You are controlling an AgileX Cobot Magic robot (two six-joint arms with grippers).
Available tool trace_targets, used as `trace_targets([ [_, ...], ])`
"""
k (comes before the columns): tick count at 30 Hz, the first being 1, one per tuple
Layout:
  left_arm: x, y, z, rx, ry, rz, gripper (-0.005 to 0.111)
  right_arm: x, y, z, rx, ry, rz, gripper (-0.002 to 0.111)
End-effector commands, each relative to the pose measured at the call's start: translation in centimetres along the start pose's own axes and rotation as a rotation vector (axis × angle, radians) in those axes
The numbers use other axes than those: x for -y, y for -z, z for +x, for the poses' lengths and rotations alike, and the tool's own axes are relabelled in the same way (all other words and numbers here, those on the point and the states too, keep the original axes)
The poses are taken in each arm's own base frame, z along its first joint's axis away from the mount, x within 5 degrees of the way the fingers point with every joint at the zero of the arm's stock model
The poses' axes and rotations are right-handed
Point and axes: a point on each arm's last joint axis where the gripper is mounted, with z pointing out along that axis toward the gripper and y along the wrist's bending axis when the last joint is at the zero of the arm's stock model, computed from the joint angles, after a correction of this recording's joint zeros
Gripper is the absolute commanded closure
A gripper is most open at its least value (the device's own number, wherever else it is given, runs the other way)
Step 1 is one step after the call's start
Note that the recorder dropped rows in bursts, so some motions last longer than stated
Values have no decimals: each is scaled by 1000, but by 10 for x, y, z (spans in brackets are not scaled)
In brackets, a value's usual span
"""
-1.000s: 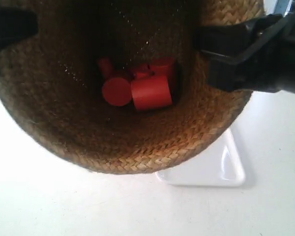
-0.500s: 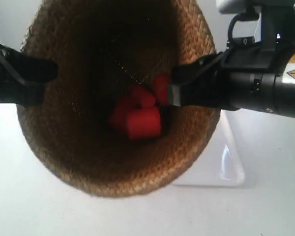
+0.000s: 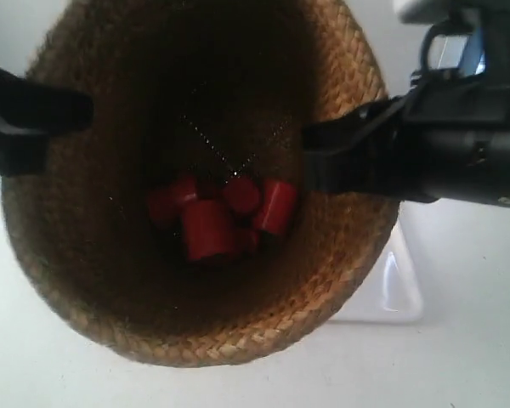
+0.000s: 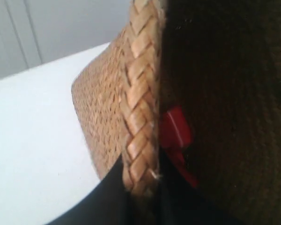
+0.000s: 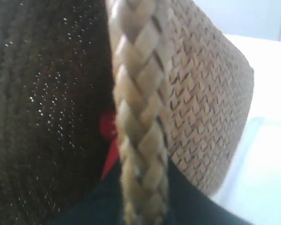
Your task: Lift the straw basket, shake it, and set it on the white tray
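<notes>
Clearly, the straw basket (image 3: 195, 331) is held off the table (image 3: 459, 365), its mouth turned towards the exterior view, so that a cluster of red cylinders (image 3: 208, 229) is seen on its dark floor. Its braided rim (image 4: 140, 117) is pinched on two opposite sides. In the left wrist view the left gripper (image 4: 143, 192) is closed on the braid, one black finger outside the wall and one inside, and in the right wrist view the right gripper (image 5: 145, 201) is clamped on it likewise. In the exterior view the rim is met at about ten o'clock by the arm at the exterior view's left (image 3: 25, 119) and at about three o'clock by the arm at the exterior view's right (image 3: 425, 161). The white tray (image 3: 395, 289) is seen at roughly four o'clock from the basket's middle, mostly hidden behind the basket's wall, with one rounded corner showing. The basket's mouth-to-base axis is judged to be tipped far from upright. For the setting-down, the basket would have to be carried towards four o'clock and lowered with its base flat. The arm at the exterior view's right is judged the nearer to the tray. How high the base hangs above the tray cannot be told.
</notes>
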Motion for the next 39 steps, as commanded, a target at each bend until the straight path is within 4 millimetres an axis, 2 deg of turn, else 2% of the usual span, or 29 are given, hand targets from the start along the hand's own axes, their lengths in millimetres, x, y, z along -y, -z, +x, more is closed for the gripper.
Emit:
trace_targets([
  [1, 3, 31, -22, 204, -122, -3, 107, -15, 49, -35, 365, 123, -69, 108],
  [4, -9, -13, 2, 76, -106, -52, 107, 4, 4, -14, 247, 147, 26, 108],
  [5, -11, -22, 5, 39, -49, -56, 107, 11, -10, -8, 174, 133, 53, 108],
  [6, -10, -22, 3, 28, 17, -42, 107, 12, -15, -6, 127, 78, 56, 108],
  [7, -7, -18, -1, 21, 56, -20, 107, 10, -12, -9, 93, 3, 43, 108],
  [9, 2, 8, -19, 84, 46, 23, 107, -3, 6, -18, 99, -7, -13, 108],
  [11, 6, 28, -29, 164, -56, 34, 107, -14, 32, -29, 200, 14, -70, 108],
  [12, 6, 32, -29, 179, -120, 21, 107, -16, 38, -31, 240, 23, -80, 108],
  [13, 5, 31, -26, 172, -155, 7, 107, -16, 39, -30, 277, 57, -78, 108],
  [15, 0, 9, -13, 110, -129, -12, 107, -9, 22, -20, 274, 134, -36, 108],
  [17, -4, -15, -1, 41, -91, -26, 107, 3, -8, -7, 187, 128, 18, 108],
  [19, -2, -16, -4, 12, 18, -1, 107, 6, -18, -3, 90, 27, 26, 108],
  [21, 4, 0, -17, 45, 35, 35, 107, -2, -5, -11, 72, -15, -4, 108],
  [24, 8, 29, -31, 155, -46, 40, 107, -17, 33, -30, 226, 9, -84, 108],
  [26, 3, 24, -26, 149, -114, -1, 107, -17, 38, -32, 331, 73, -85, 108],
  [27, 0, 11, -18, 106, -119, -19, 107, -13, 29, -28, 333, 118, -58, 108],
  [28, -5, -6, -7, 48, -126, -40, 107, -5, 9, -17, 287, 134, -21, 108],
  [30, -11, -29, 9, -70, -119, -59, 107, 9, -16, -4, 169, 121, 40, 108],
  [31, -10, -29, 10, -108, -94, -50, 107, 10, -21, -2, 114, 76, 44, 108],
  [33, -3, -12, 0, -99, -96, -16, 107, 3, -10, -7, 61, 18, 23, 108],
  [36, 3, 18, -14, 61, -149, -5, 107, -11, 28, -22, 172, 108, -40, 108],
  [38, -2, 18, -13, 123, -189, -43, 107, -13, 37, -26, 262, 128, -50, 108],
  [39, -6, 6, -5, 106, -187, -63, 107, -9, 33, -25, 290, 160, -30, 108],
])
